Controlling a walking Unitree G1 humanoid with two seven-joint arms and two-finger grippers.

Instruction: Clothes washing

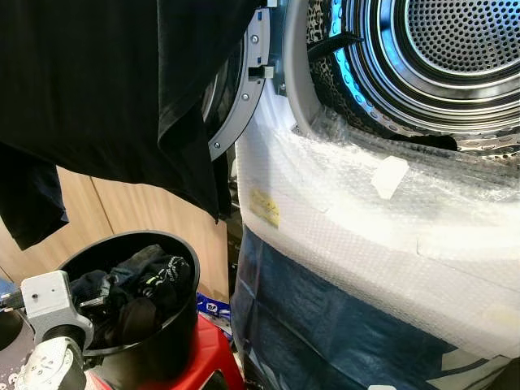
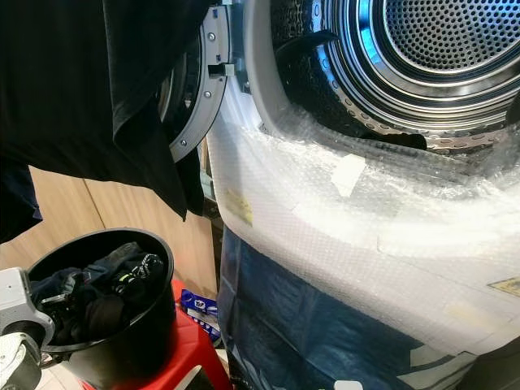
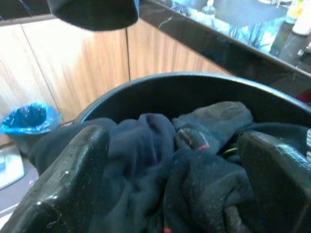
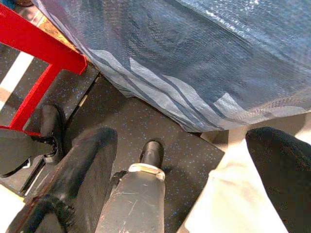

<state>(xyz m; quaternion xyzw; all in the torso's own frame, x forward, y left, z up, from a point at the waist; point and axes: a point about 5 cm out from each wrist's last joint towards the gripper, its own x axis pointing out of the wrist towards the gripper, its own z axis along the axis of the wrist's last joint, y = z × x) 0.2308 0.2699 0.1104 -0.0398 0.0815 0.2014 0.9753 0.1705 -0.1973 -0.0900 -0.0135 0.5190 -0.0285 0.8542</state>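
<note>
Your left gripper [image 3: 170, 194] is spread wide and empty over the clothes [image 3: 160, 160] heaped in the bucket [image 1: 175, 325], which stands on the red stool [image 1: 207, 349] left of the washer drum [image 1: 439, 57]. Drive it deep into the pile before pinching, so you lift a whole garment rather than a fold. Your right gripper [image 4: 180, 160] hangs open toward the floor, holding nothing.

Home laundry corner: washing machine [image 1: 422, 49], wooden cabinets [image 3: 73, 63]
</note>
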